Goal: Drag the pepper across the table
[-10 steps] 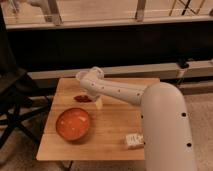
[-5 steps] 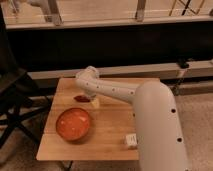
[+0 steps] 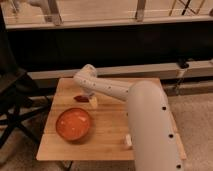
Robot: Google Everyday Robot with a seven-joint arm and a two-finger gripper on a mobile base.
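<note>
1. Presently, pepper [image 3: 80, 98]: centre-left of frame, on table [image 3: 107, 129], near its far left edge.
2. Gripper [image 3: 93, 102]: just right of pepper, low over the planks; open, not grasping.
3. Progress: drag judged unfinished; most of the top left to cross.
4. Surface: light slatted wood; bowl [image 3: 73, 124] lower left.
5. Room: dark chair [image 3: 12, 100], left edge.

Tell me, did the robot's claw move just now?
Yes. The claw shifted slightly left in view over the light wooden slatted table, nearer the small dark red pepper, judged against the unmoved round orange-red bowl.
</note>
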